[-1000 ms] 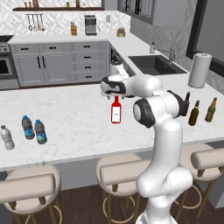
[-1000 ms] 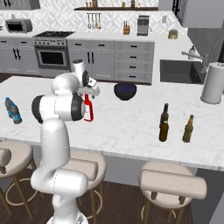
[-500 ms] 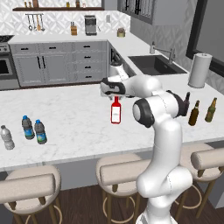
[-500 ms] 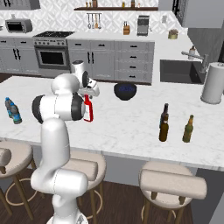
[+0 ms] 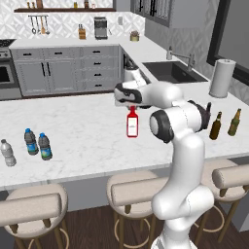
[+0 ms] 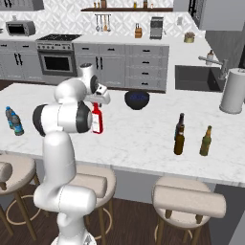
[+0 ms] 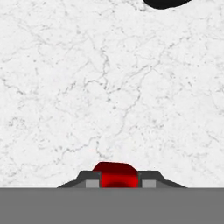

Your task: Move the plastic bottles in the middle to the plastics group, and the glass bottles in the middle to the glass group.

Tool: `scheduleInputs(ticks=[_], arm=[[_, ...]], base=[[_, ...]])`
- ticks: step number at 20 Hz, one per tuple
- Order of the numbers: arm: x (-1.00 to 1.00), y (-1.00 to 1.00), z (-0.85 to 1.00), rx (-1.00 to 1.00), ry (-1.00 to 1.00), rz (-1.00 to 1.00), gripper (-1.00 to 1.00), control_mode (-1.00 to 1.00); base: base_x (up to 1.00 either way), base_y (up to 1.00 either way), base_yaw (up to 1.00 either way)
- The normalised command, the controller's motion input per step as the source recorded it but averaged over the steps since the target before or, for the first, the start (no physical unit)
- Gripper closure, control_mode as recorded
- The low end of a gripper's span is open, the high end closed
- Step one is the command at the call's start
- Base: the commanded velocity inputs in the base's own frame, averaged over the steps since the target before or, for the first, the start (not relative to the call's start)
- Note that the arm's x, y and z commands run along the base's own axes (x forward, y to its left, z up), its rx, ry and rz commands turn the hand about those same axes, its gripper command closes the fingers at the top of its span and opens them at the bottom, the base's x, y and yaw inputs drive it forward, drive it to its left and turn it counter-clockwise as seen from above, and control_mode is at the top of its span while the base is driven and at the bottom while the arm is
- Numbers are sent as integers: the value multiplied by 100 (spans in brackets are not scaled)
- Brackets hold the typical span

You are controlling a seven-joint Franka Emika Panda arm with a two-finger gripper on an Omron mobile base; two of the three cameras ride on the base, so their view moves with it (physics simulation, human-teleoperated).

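Note:
My gripper [image 5: 131,103] [image 6: 97,102] [image 7: 115,184] is shut on the red cap [image 7: 114,174] of the red bottle [image 5: 132,124] [image 6: 97,120], which hangs upright mid-counter with its base at or just above the marble. At the left stand the clear pale-capped bottle [image 5: 8,152], the blue-capped dark-label bottle [image 5: 30,141] and the blue-green-label bottle [image 5: 44,147] beside them. At the right are the nearly black bottle [image 6: 180,122], a brown bottle [image 5: 215,125] [image 6: 179,141] and the amber-green bottle [image 5: 235,121] [image 6: 206,141].
A black bowl [image 6: 137,99] [image 7: 166,3] sits behind the red bottle. A paper towel roll [image 5: 219,78] [image 6: 233,91] and sink [image 5: 175,72] lie at the far right. Stools [image 5: 141,189] line the counter's near edge.
Almost nothing differs. My gripper has closed on the red bottle's cap, with at most a slight sideways shift of hand and bottle.

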Motion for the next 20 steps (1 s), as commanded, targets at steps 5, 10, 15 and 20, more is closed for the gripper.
scheduleInputs(ticks=[5,10,15,20], arm=[[-64,-65,28,0,-5,1,100,-100],[-57,-79,32,0,-3,0,100,-100],[-49,-83,24,0,-1,0,100,-100],[-29,-75,8,0,0,0,100,-100]], base=[[0,0,0],[0,0,0],[0,0,0],[0,0,0]])
